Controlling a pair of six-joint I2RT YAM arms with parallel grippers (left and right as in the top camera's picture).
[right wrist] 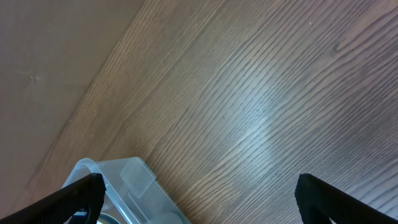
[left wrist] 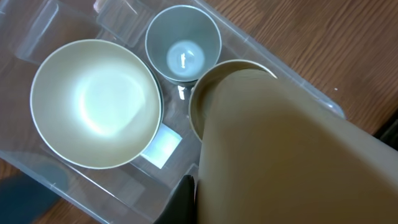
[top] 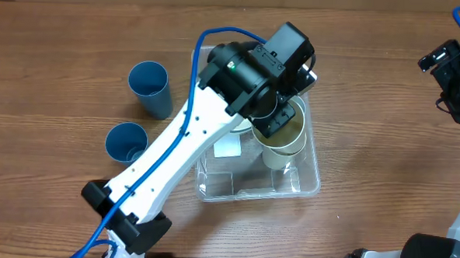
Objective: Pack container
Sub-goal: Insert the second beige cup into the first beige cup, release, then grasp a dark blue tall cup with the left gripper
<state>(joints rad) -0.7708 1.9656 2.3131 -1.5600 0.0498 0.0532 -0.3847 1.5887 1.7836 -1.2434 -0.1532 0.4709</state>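
Note:
The clear container (top: 309,181) stands mid-table, with a white label (top: 228,149) on its base. My left gripper (top: 276,114) reaches over it, shut on a cream cup (top: 284,137) held tilted inside the bin. In the left wrist view the cream cup (left wrist: 286,149) fills the right side; one dark finger (left wrist: 185,200) presses its wall and the other finger is hidden. A cream bowl (left wrist: 93,102) and a grey-blue cup (left wrist: 183,48) sit in the container (left wrist: 59,180). My right gripper (top: 454,76) is open and empty at the far right.
Two blue cups (top: 150,87) (top: 127,142) stand on the wooden table left of the container. The right wrist view shows a container corner (right wrist: 127,180) at lower left and bare wood between the open fingers (right wrist: 199,196).

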